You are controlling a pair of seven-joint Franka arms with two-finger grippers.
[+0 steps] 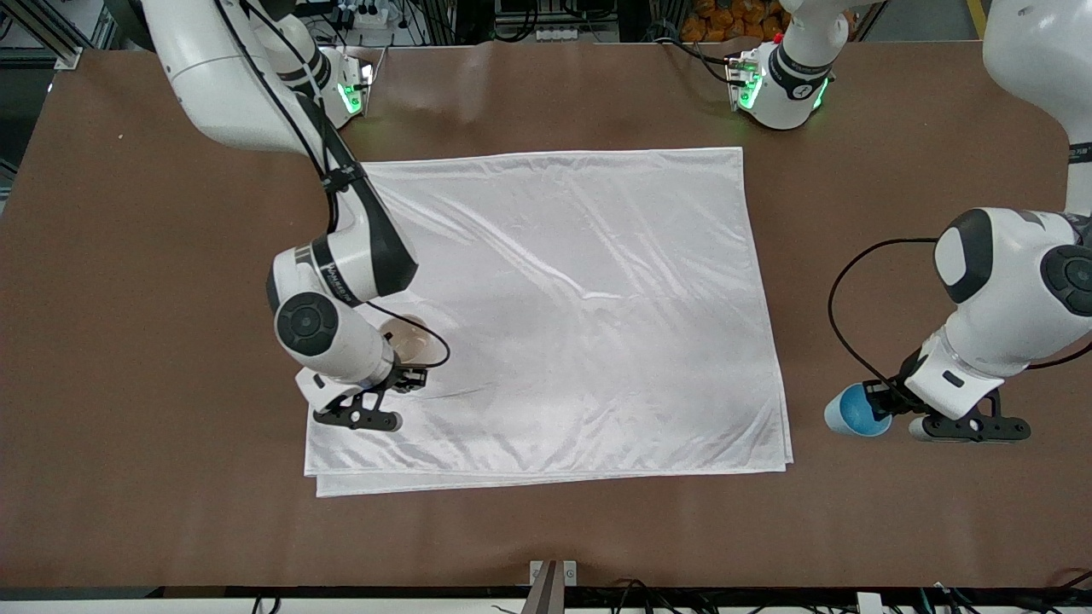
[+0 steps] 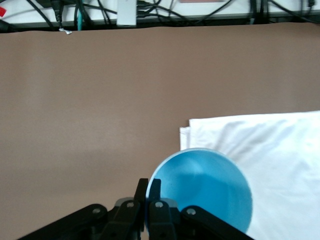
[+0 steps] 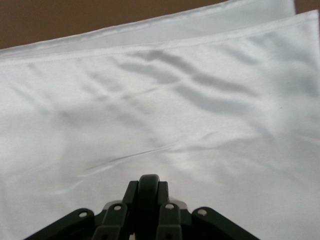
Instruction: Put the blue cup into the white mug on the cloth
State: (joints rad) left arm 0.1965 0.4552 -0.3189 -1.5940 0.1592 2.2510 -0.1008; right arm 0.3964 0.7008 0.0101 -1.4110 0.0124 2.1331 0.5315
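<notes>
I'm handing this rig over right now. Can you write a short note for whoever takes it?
Left gripper: shut on the rim of the blue cup, over bare table toward the left arm's end, off the cloth.
Right gripper: shut on the black handle of the white mug, which is held above the cloth toward the right arm's end.
Done: both things gripped, mug lifted over cloth.
Left: carry the cup over and set it into the mug.

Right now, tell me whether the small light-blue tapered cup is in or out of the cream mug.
Out. The light-blue cup is gripped at its rim by the left gripper, over bare table off the white cloth.
</notes>
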